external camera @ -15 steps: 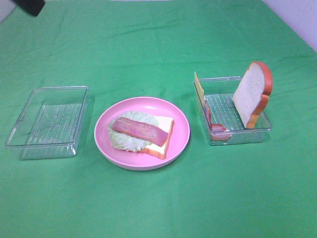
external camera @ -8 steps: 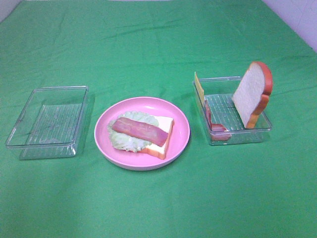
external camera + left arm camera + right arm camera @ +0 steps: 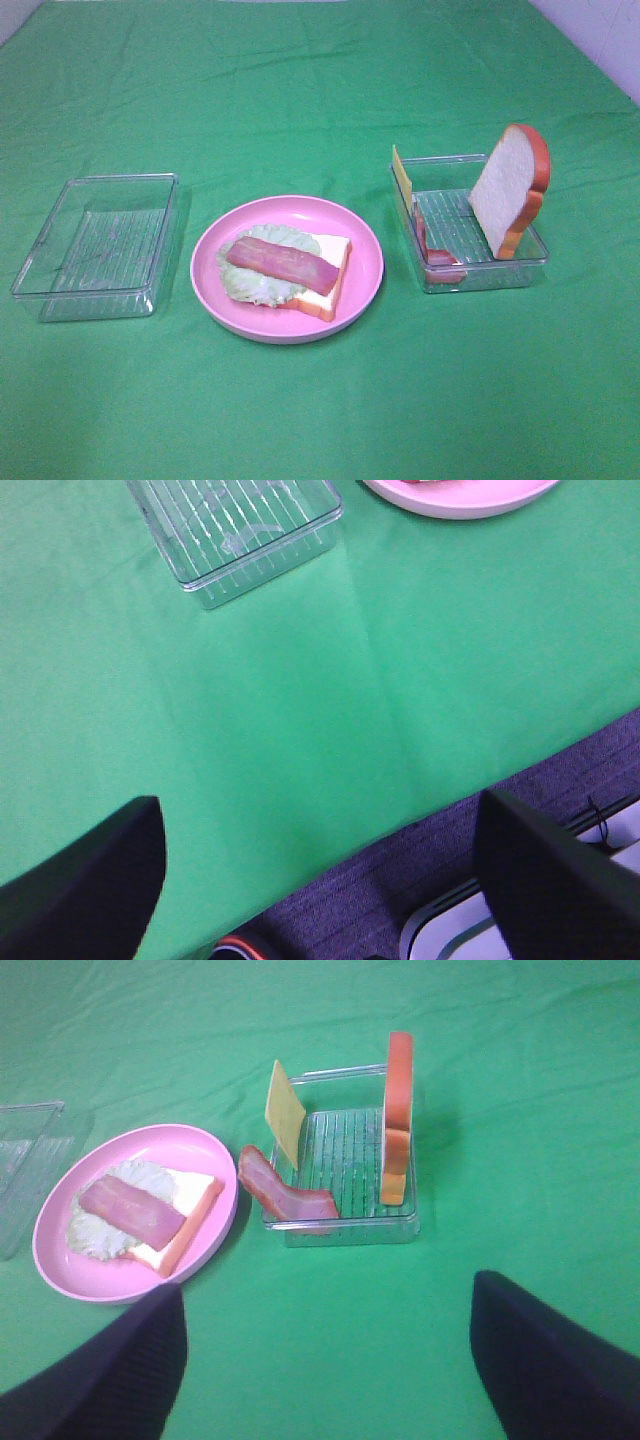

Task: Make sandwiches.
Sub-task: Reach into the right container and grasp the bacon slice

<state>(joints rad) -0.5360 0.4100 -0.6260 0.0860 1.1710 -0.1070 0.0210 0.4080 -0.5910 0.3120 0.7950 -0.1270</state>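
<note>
Left pincer & right pincer apart, empty. Bread slice, upright in tray toward tabletop's right edge, looks light, stiff; grip flat faces nr top.

High camera overlooks the cloth; wrist cameras look down from well back; all apparently share the pink plate.

Pink plate sits between left tray and right tray (green cloth underneath).

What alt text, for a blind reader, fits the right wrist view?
A half-built sandwich lies on a pink plate beside a clear tray holding an upright bread slice, cheese square and bacon strip. The right gripper is open.
</note>
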